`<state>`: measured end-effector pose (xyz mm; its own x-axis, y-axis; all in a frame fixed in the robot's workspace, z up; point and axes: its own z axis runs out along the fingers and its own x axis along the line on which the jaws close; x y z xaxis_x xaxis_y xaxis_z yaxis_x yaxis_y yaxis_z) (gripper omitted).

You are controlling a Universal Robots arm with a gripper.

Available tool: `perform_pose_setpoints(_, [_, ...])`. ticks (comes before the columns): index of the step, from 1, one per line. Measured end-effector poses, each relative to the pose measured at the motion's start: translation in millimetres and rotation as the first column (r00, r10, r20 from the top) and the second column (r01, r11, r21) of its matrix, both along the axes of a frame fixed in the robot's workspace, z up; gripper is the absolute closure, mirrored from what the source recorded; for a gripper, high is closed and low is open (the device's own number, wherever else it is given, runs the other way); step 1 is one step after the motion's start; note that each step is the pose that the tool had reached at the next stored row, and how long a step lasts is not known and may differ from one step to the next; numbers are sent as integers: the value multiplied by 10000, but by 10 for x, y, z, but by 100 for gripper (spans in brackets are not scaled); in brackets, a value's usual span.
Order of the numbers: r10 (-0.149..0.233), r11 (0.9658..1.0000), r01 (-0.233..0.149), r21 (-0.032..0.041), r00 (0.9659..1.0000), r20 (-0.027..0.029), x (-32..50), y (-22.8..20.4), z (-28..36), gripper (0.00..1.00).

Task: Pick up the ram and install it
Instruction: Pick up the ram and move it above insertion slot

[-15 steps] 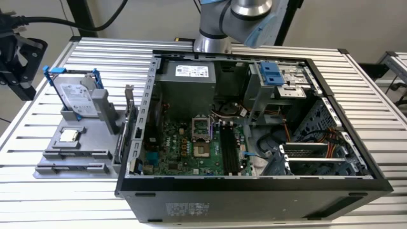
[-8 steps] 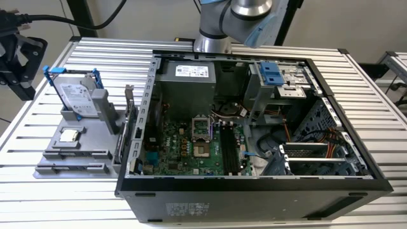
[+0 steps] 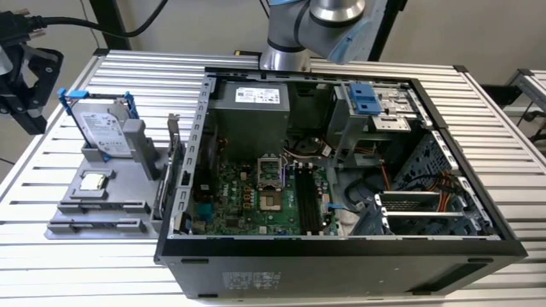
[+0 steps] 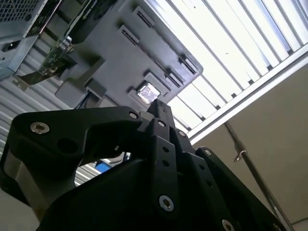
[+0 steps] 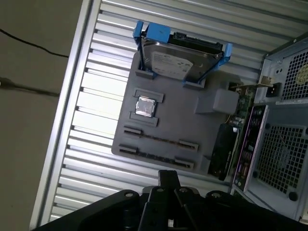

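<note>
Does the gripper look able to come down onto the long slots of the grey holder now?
Probably yes: the gripper hangs raised near the grey holder, and nothing covers its long slots.

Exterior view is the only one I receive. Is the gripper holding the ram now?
Observer: No. In the first wrist view the gripper is shut and holds nothing.
Operator: Where is it aimed?
Observer: Its tip lines up with the slotted-holder end of the grey fixture, opposite the hard drive.
Operator: What stands beside that fixture?
Observer: The computer case, showing its rear side, with a perforated grille and a power socket.
</note>
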<state>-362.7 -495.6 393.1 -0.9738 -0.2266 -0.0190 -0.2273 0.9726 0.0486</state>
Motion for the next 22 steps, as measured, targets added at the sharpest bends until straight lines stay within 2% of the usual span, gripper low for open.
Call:
perform_pose_setpoints(12, [620, 9981, -620, 0, 9981, 0, 0, 0, 8, 100])
perform_pose_setpoints(17, [886, 9961, -886, -1, 9961, 0, 0, 0, 11, 100])
perform_pose_setpoints(22, [1214, 9926, -1214, -2, 9926, -1, 0, 0, 14, 100])
